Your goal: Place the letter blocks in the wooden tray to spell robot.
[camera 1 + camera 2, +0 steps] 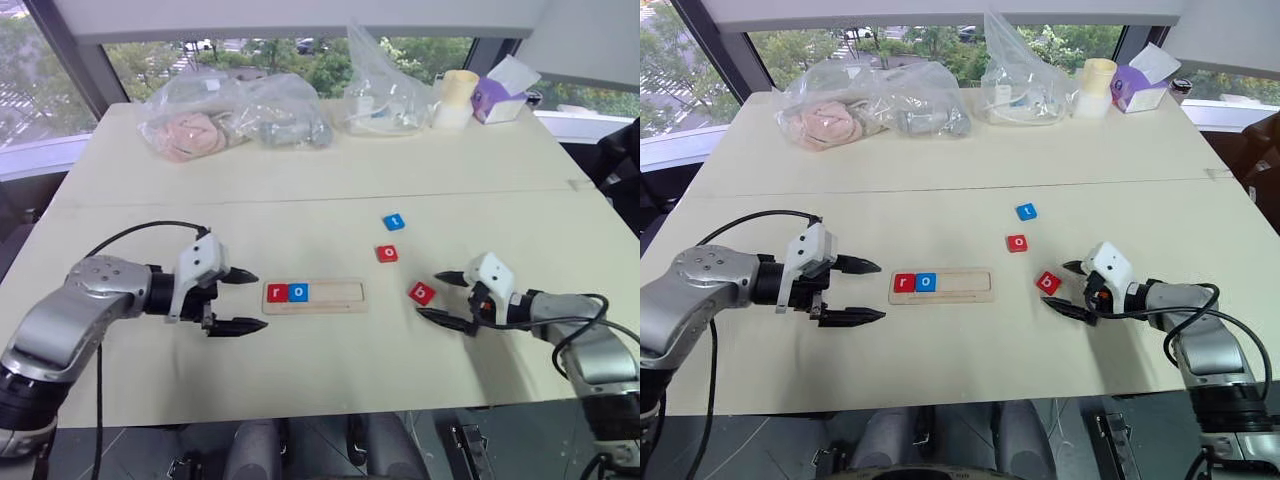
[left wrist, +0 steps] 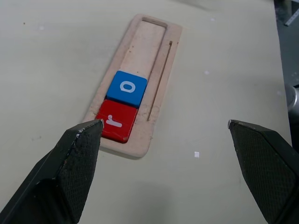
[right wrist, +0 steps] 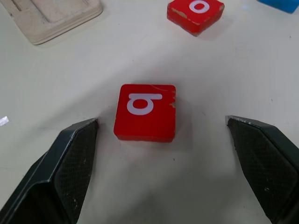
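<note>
From my remote seat: the table (image 1: 300,190) stretches under both arms, with the wooden tray (image 1: 330,297) lying crosswise near its front edge, a red r block (image 1: 277,293) and a blue o block (image 1: 298,292) already seated at its 9 o'clock end and three places bare.

At 9 o'clock of the tray my left gripper (image 1: 243,301) hangs released, jaws wide, holding nothing. If I drift it toward the tray, a finger could nudge the strip and skew the slot.

At 3 o'clock of the tray my right gripper (image 1: 440,296) is also spread wide and empty, its fingers flanking the red b block (image 3: 145,112) without touching it. The b lies square to the jaws, so a close from here should catch its flat sides, but may push it along the table rather than lift it.

The red o block (image 1: 387,253) sits near the b at its 11 o'clock, the blue t block (image 1: 394,222) beyond it. A wide approach could knock the o.

A b set in rotated would spoil the word.
</note>
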Available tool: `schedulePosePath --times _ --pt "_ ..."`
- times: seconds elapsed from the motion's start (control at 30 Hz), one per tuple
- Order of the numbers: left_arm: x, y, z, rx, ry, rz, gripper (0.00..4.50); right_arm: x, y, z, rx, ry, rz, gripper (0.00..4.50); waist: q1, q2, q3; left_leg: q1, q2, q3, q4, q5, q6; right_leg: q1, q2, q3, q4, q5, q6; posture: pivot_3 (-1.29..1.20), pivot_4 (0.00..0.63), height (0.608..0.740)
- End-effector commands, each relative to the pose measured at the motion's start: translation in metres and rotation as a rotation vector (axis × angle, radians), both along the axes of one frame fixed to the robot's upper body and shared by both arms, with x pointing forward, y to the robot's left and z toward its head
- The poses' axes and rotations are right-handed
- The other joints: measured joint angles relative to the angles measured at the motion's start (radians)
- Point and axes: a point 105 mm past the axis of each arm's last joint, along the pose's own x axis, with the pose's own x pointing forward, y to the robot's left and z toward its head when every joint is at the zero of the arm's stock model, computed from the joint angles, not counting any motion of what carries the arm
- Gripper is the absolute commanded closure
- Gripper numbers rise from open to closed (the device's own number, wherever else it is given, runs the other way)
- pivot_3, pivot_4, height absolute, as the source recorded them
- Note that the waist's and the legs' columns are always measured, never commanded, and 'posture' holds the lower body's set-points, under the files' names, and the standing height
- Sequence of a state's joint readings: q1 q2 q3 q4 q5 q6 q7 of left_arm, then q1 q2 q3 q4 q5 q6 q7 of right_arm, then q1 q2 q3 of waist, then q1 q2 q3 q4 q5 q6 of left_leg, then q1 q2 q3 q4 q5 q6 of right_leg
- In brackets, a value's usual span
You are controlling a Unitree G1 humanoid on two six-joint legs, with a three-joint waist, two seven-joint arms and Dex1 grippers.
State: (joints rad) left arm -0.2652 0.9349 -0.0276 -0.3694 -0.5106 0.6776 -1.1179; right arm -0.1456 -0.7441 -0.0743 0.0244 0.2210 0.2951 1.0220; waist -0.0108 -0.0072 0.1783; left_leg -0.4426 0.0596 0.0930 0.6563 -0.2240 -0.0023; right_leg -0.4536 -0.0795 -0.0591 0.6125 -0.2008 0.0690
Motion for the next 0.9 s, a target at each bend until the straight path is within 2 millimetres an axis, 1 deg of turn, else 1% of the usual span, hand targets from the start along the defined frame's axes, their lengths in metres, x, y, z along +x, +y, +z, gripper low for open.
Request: schedulePosePath --times 0.03,0.07,0.1,0.17,0.2,0.23,0.27,0.4,0.43,0.5,0.57,0.6,0.67,0.77,0.9 --pt "0.0 0.003 0.011 0.01 -0.047 0.012 0.0 -0.001 0.002 -0.008 -0.005 0.009 -0.048 0.51 0.0 -0.001 0.0 0.0 0.0 0.0 0.0 0.0 0.0 0.0 0.0 0.0 0.0 0.0 0.0 0.0 0.15 0.739" --pt "0.0 0.004 0.01 0.009 -0.048 0.015 0.0 0.0 0.003 -0.008 -0.003 0.002 -0.059 0.85 -0.001 -0.001 0.0 0.001 0.0 0.0 0.001 0.0 0.0 0.001 0.0 0.0 0.0 0.0 0.0 0.0 0.15 0.739" --pt "0.001 0.004 0.01 0.01 -0.049 0.018 0.0 -0.001 0.005 -0.008 0.0 0.0 -0.065 1.29 -0.002 -0.001 0.0 0.001 0.001 -0.001 0.001 0.0 0.0 0.002 0.0 0.0 0.0 0.0 0.0 0.0 0.15 0.739" --pt "0.002 0.003 0.009 0.01 -0.051 0.021 0.0 -0.002 0.008 -0.008 0.004 -0.001 -0.067 2.28 -0.003 -0.001 0.0 0.001 0.002 -0.001 0.003 0.0 -0.001 0.003 0.0 0.0 0.0 0.0 0.0 0.0 0.15 0.739" --pt "0.002 0.003 0.009 0.009 -0.052 0.021 0.0 -0.003 0.011 -0.006 0.012 -0.001 -0.068 2.87 -0.002 -0.001 0.0 0.001 0.002 -0.001 0.004 -0.001 -0.001 0.003 0.0 -0.001 0.0 0.001 -0.001 0.0 0.15 0.739" --pt "0.003 0.003 0.009 0.008 -0.052 0.021 0.0 -0.004 0.014 -0.004 0.025 -0.005 -0.07 3.25 -0.002 -0.001 -0.001 0.001 0.002 -0.001 0.005 -0.001 -0.002 0.004 0.0 -0.001 0.0 0.001 -0.001 0.0 0.15 0.739" --pt "0.003 0.003 0.009 0.008 -0.052 0.022 0.0 -0.005 0.018 0.0 0.041 -0.008 -0.064 3.35 -0.002 -0.001 -0.001 0.002 0.002 -0.001 0.005 -0.002 -0.003 0.004 0.0 -0.001 0.0 0.001 -0.001 0.0 0.15 0.739" --pt "0.006 0.004 0.008 0.012 -0.053 0.023 0.0 -0.003 0.034 0.023 0.066 -0.07 0.005 3.35 -0.002 0.0 0.0 0.001 0.003 -0.001 0.005 -0.002 -0.003 0.003 0.0 -0.001 0.0 0.001 -0.001 0.0 0.15 0.739" --pt "0.006 0.005 0.008 0.015 -0.052 0.02 0.0 -0.003 0.043 0.031 0.077 -0.085 0.048 3.35 -0.002 0.0 0.0 0.0 0.003 -0.001 0.005 -0.002 -0.003 0.002 0.0 -0.001 0.001 0.001 -0.001 0.0 0.15 0.739" --pt "0.006 0.008 0.009 0.03 -0.045 0.011 0.0 -0.003 0.073 0.057 0.116 -0.115 0.204 3.35 -0.008 0.001 0.0 0.0 0.003 -0.001 0.005 -0.001 -0.001 0.002 0.001 -0.001 0.001 0.001 -0.001 0.0 0.15 0.739" --pt "0.006 0.013 0.008 0.057 -0.032 0.017 0.0 -0.005 0.095 0.071 0.127 -0.109 0.332 3.35 -0.009 0.001 0.0 0.0 0.003 0.001 0.005 0.0 0.0 -0.001 0.001 0.0 0.003 0.001 -0.001 0.0 0.15 0.739" --pt "0.006 0.017 0.007 0.067 -0.026 0.024 0.0 -0.005 0.105 0.072 0.121 -0.085 0.403 3.35 -0.006 0.001 0.0 0.0 0.003 0.001 0.005 0.0 0.0 -0.001 0.001 0.0 0.004 0.001 -0.001 0.0 0.15 0.739" --pt "0.007 0.02 0.007 0.073 -0.026 0.036 0.0 -0.005 0.117 0.071 0.106 -0.051 0.491 3.35 -0.001 0.001 0.0 0.0 0.004 0.001 0.005 0.0 0.0 -0.002 0.002 -0.001 0.004 0.001 -0.002 0.0 0.15 0.739" --pt "0.004 0.018 0.006 0.071 -0.033 0.034 0.0 0.004 0.132 0.066 0.071 -0.033 0.571 3.35 0.005 0.001 0.0 -0.001 0.004 0.002 0.004 0.0 0.0 -0.002 0.001 -0.002 0.003 0.002 -0.004 0.0 0.15 0.739" --pt "0.003 0.013 0.009 0.042 -0.045 0.048 0.0 0.017 0.147 0.061 0.049 -0.03 0.618 3.35 0.0 0.0 0.0 -0.003 0.003 0.007 0.005 0.0 0.0 -0.002 -0.001 0.0 0.003 0.003 -0.004 0.0 0.15 0.739"
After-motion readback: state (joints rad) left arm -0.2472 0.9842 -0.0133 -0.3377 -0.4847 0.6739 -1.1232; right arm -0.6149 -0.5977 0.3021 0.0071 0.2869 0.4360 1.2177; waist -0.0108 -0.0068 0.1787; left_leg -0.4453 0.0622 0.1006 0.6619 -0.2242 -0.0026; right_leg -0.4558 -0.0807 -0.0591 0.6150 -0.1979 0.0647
